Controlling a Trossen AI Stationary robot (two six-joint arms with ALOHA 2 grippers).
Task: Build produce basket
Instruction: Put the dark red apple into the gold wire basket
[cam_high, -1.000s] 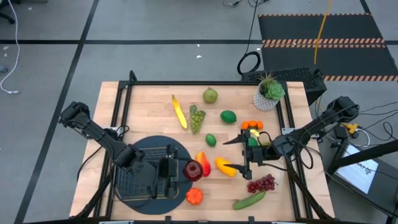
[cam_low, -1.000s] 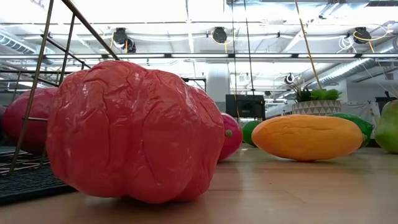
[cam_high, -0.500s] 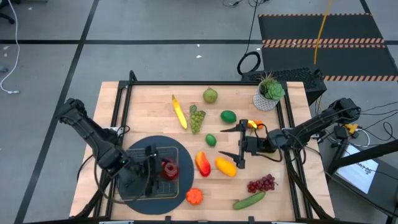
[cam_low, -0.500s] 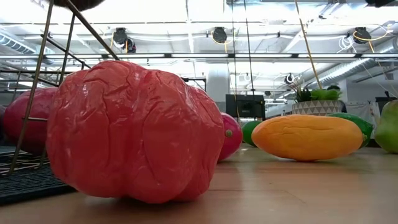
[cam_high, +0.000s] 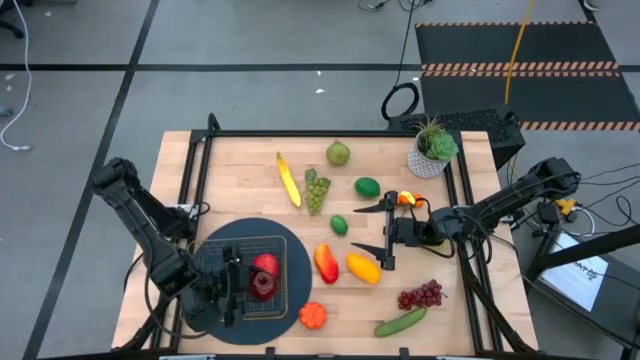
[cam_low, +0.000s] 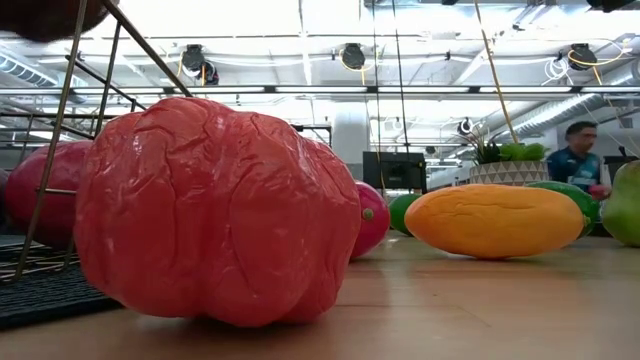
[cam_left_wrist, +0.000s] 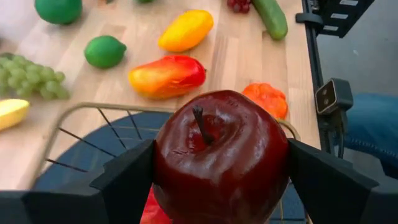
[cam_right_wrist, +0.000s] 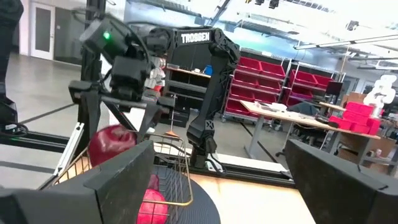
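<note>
Left gripper (cam_high: 252, 287) is clamped on a dark red apple (cam_left_wrist: 221, 158), one finger on each side, stem up, holding it over the basket (cam_high: 283, 302). The basket, square wire mesh, sits on a round dark mat (cam_high: 290, 240) at the table's near left. Under the held apple, a second red fruit (cam_right_wrist: 152, 206) already lies on the basket's grid bottom.

Out on the bare wood just beside the basket: a red-and-yellow pepper (cam_high: 326, 262), a yellow pepper (cam_high: 362, 267), an orange lumpy one (cam_high: 313, 316) at the mat's edge. Farther off, a lime (cam_high: 339, 225), green grapes (cam_high: 316, 188), a banana (cam_high: 289, 179), a pear (cam_high: 338, 154), purple grapes (cam_high: 421, 295) and a cucumber (cam_high: 401, 322).

Right gripper (cam_high: 372, 229) hovers above the table near the yellow pepper, fingers spread wide, nothing between them.
</note>
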